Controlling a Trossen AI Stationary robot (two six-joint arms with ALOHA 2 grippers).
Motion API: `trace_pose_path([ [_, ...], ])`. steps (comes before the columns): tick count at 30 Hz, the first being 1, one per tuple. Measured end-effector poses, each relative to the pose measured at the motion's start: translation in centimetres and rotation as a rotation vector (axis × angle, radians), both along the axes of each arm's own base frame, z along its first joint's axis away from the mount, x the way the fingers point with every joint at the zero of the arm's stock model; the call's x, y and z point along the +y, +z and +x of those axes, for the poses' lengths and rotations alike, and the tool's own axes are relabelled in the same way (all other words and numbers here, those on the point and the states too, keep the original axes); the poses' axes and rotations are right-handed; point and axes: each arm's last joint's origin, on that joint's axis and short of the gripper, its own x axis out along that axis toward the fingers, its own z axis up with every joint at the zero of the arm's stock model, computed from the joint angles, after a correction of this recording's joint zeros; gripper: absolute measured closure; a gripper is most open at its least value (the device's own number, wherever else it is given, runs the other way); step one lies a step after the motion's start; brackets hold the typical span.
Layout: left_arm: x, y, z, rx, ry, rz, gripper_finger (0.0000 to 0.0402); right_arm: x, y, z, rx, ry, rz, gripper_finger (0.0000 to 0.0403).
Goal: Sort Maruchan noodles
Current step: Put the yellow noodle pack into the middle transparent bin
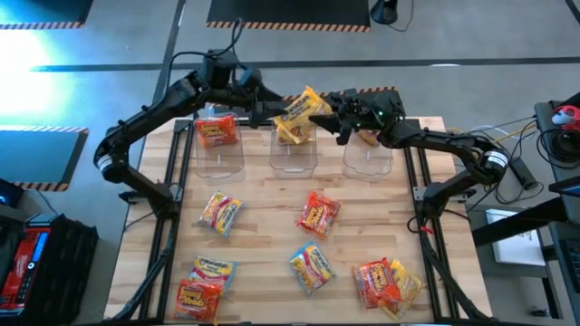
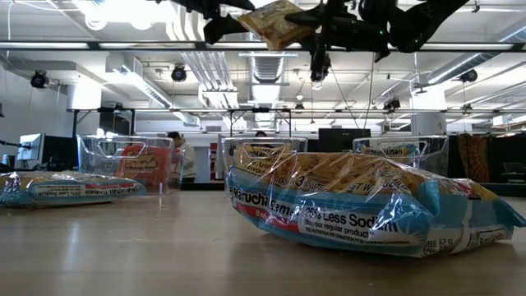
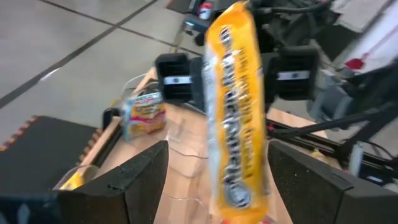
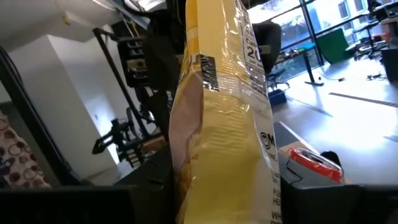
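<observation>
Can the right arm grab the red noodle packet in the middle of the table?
Probably not yet. The right end effector is shut on a yellow crinkly plastic noodle packet above the clear plastic bins. The red square packet lies uncovered, so afterwards likely yes.

I have both arms stretched to the far side of the surface, raised well above it and meeting near the middle. My left hand (image 1: pixel 272 110) reaches in from the left with its fingers (image 3: pixel 140 180) spread apart, one either side of the yellow packet (image 1: pixel 299 113). My right hand (image 1: pixel 328 116) comes from the right, fingers closed on that same packet.
</observation>
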Motion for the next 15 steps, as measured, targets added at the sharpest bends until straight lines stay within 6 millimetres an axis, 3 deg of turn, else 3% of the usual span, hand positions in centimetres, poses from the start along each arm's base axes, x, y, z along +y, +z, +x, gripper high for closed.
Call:
trace_pose_path([
  [9,0.4,-0.6,1.0,-0.019,-0.078,-0.022,0.0143,0.0,-0.2,0.1,0.028,-0.014,-0.070,0.0276],
  [15,0.9,-1.7,2.4,-0.013,-0.091,-0.028,0.0143,-0.1,0.8,0.2,0.007,-0.020,-0.110,0.0276],
])
